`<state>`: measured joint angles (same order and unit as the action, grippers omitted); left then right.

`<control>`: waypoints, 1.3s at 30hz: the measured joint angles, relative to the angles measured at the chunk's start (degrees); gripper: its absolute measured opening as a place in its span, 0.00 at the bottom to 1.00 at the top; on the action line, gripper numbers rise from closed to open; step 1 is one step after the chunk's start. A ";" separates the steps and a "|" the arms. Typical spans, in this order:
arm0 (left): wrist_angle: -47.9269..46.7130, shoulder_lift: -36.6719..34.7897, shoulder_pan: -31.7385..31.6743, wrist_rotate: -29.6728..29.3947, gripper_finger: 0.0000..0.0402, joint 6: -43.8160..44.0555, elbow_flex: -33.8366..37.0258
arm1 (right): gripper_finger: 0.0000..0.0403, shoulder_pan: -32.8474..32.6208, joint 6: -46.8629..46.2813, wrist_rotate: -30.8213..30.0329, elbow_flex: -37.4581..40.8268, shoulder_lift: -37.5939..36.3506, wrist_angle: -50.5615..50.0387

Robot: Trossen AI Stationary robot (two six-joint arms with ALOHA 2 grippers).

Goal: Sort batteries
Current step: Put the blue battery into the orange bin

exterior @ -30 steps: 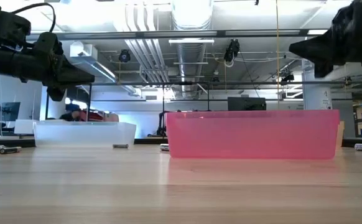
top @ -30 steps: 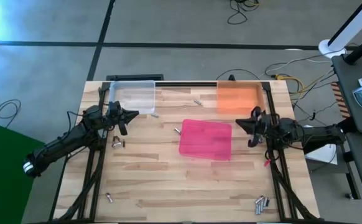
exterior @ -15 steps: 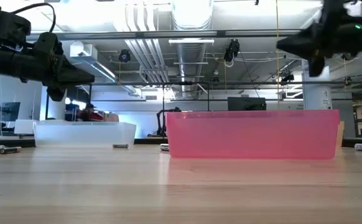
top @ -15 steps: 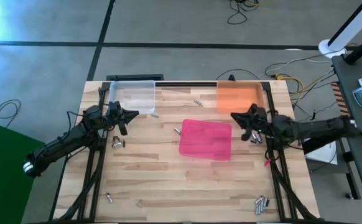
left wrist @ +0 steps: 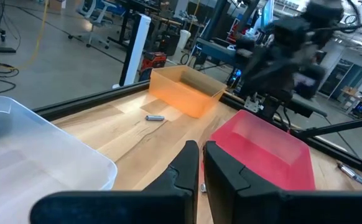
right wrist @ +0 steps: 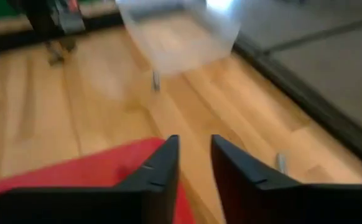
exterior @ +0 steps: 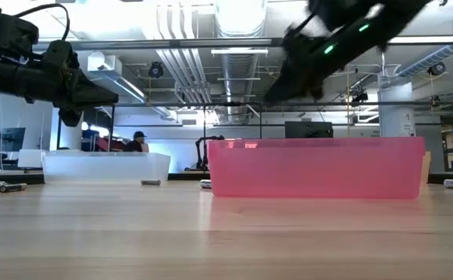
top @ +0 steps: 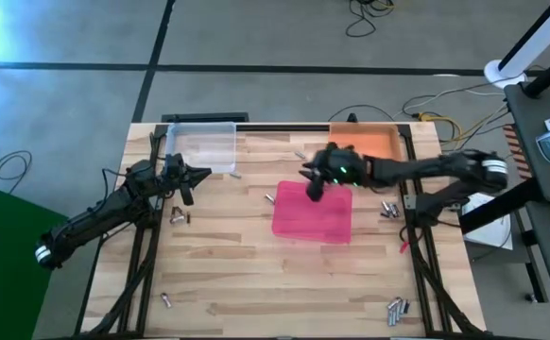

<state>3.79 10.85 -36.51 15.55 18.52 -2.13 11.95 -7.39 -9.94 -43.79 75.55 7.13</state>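
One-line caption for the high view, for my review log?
Right gripper reaches over the pink tray rim; left gripper waits beside the clear tray; batteries lie scattered across the wooden table.

An open-plan robotics lab: exposed ceiling ducts point(exterior: 238, 19), desks with monitors point(exterior: 308, 129), floor cables point(top: 369, 17)

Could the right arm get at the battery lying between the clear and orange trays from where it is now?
Probably yes: the right gripper hangs over the pink tray's far edge, and the battery lies just beyond on bare wood.
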 joint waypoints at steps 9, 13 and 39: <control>0.09 0.07 -0.04 -0.09 0.01 -14.07 0.00 | 0.53 10.06 4.01 6.76 -18.27 15.83 -17.15; 0.09 0.15 -0.07 -0.05 0.01 -18.95 0.00 | 0.53 11.44 5.96 7.12 -26.51 22.37 -24.67; 2.16 0.33 -0.07 -0.07 0.01 0.03 0.00 | 0.56 19.22 1.72 5.55 -28.97 31.64 -28.44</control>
<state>5.95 11.18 -36.58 15.49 18.56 -2.13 31.18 -5.67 -4.38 -72.76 107.19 -21.32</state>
